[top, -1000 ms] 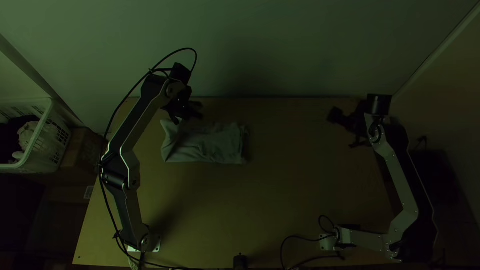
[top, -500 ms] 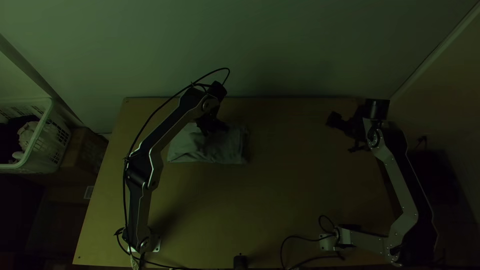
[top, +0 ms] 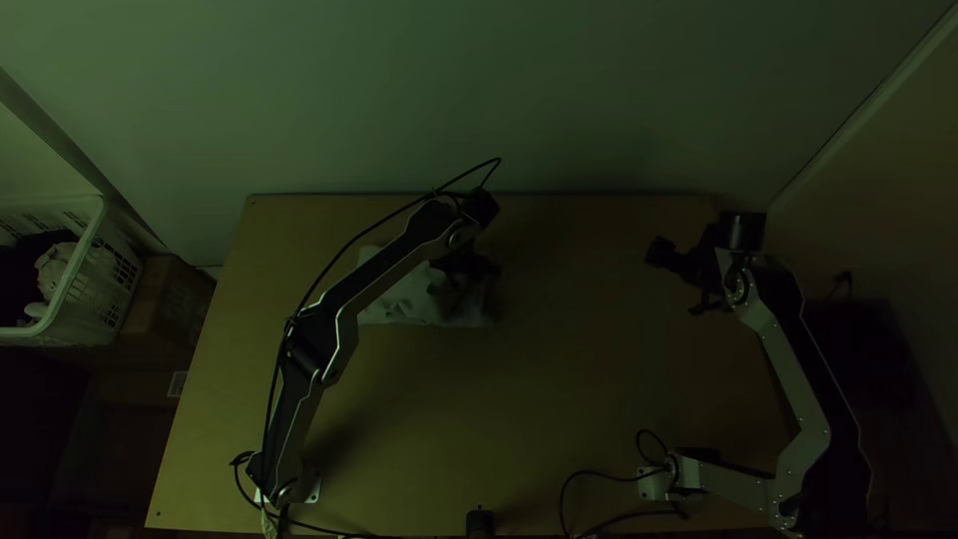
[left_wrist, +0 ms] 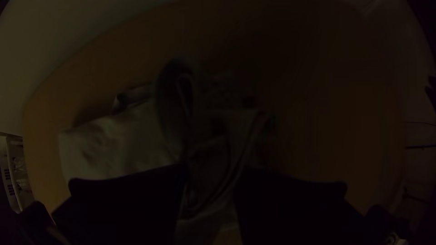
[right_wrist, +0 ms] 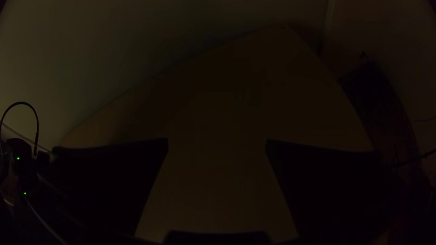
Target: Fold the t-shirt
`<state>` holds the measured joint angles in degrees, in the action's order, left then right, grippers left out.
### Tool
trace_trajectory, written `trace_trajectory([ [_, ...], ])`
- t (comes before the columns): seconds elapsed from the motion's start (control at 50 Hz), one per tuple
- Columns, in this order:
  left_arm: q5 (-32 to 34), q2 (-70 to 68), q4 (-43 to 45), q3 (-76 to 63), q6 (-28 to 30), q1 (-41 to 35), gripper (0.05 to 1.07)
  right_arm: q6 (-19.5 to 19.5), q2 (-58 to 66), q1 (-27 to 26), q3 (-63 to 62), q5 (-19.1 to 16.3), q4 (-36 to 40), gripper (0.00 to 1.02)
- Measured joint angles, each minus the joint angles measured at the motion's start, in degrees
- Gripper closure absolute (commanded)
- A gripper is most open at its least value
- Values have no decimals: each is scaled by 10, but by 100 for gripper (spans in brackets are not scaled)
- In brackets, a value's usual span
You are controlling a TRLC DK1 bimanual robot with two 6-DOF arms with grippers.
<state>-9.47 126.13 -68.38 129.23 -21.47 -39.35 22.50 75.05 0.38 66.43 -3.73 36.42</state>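
So the t-shirt (top: 404, 304) is sitting in a compact, roughly rectangular bundle on the wooden surface (top: 559, 399), over toward the far side and left of the middle in the top view. It's folded up in layers but pretty wrinkly, and the left wrist view shows a curled bit of cloth just past the fingers (left_wrist: 131, 204). The left arm (top: 384, 269) slants across above the shirt, with its gripper (top: 464, 277) over the end closer to the middle. Those fingers have a smallish gap between them and there's fabric in view through it, though honestly I can't tell if they're touching any of it. The right gripper (top: 687, 281) is well apart from the shirt, over by the far right corner, spread wide with just bare wood between its fingers. Off to the left, beside the surface, there's a white plastic basket (top: 93, 225) with some clothes (top: 55, 269) in it, next to a cardboard box (top: 165, 299). Also a little black thing (top: 479, 521) at the near edge.
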Motion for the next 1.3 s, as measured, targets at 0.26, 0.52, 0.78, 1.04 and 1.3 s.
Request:
trace_trajectory([
  [0.26,27,-3,39,5,-30,-1,10,0,-15,3,-16,0,-4,4],
  [0.52,30,-37,39,5,-24,42,10,-7,-24,3,-16,0,-37,4],
  [0.78,63,-124,63,-10,24,118,10,-64,-50,19,-14,0,-65,4],
  [1.04,91,-237,72,-81,60,224,10,-116,-137,22,-14,0,-95,4],
  [1.3,95,-379,135,-234,102,308,10,-154,-216,13,-20,0,-135,4],
])
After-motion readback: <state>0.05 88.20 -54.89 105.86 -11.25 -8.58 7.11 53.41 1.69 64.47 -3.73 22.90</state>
